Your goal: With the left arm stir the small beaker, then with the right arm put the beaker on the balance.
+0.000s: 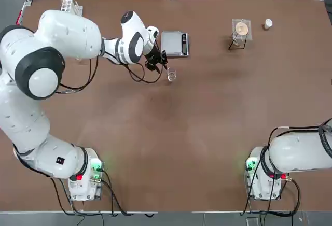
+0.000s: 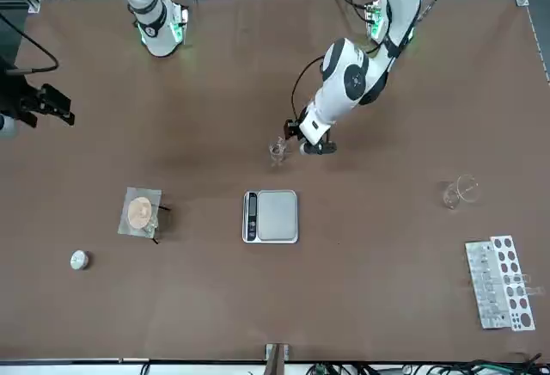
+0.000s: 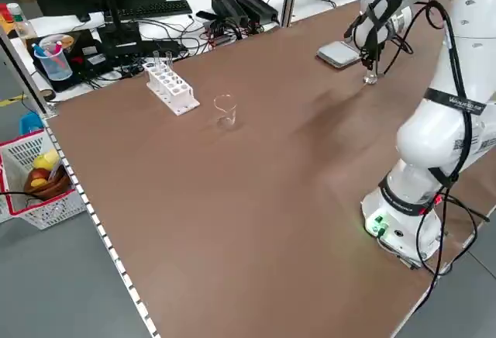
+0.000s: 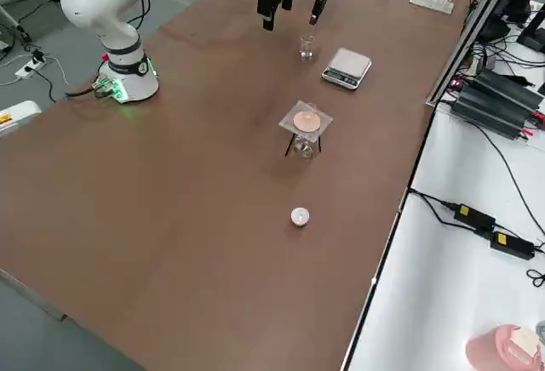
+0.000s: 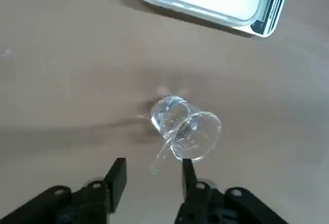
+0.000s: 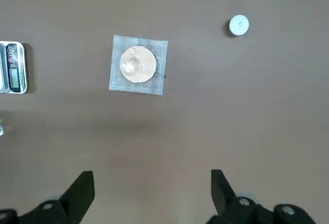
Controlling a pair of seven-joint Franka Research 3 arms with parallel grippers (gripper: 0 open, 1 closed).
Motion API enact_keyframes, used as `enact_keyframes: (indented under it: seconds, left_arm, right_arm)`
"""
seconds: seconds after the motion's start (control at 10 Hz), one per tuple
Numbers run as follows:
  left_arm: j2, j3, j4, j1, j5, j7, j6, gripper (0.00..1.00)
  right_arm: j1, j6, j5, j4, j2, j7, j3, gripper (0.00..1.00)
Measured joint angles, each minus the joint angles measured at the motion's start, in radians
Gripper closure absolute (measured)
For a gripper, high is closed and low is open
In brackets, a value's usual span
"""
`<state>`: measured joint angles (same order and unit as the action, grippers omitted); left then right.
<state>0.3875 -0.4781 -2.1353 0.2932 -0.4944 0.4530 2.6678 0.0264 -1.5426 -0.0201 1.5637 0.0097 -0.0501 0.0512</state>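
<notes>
The brown table (image 1: 207, 132) carries, in descending size, a white test-tube rack (image 2: 498, 282) at its far left corner, the balance (image 1: 175, 43), a mesh square on a small stand (image 1: 240, 30), a larger clear beaker (image 2: 461, 191) and the small beaker (image 1: 171, 74). The small beaker stands upright just in front of the balance, apart from it, and holds 1 thin glass rod (image 5: 165, 149) that leans out over its rim; no liquid can be made out in it. The larger beaker stands alone near the rack. A small white capped bottle (image 1: 267, 24) lies near the far right edge, beside the mesh stand.

The centre and near half of the table are bare, giving wide room between the 2 arm bases. The balance plate carries nothing.

The left arm (image 1: 78, 37) reaches across the far left part of the table, wrist bent downward, with the left gripper (image 5: 150, 175) just above the small beaker. Its fingers stand partly apart on either side of the rod's free end, and contact with the rod cannot be told. The right arm (image 1: 303, 151) is folded near its base at the near right edge; the right gripper (image 6: 152, 185) points down over bare table with fingers wide apart, holding nothing.
</notes>
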Motion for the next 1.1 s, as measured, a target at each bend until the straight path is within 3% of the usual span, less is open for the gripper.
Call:
enact_keyframes:
  seconds: [0.7, 1.1]
  left_arm:
    - [0.005, -0.001, 0.004, 0.001, 0.0, 0.0, 0.003, 0.62]
    - [0.01, -0.001, 0.016, 0.001, 0.0, 0.0, 0.003, 0.62]
  right_arm:
    - [0.0, 0.0, 0.0, 0.0, 0.0, 0.0, 0.001, 0.0]
    - [-0.006, 0.0, 0.0, 0.0, 0.0, 0.0, 0.003, 0.0]
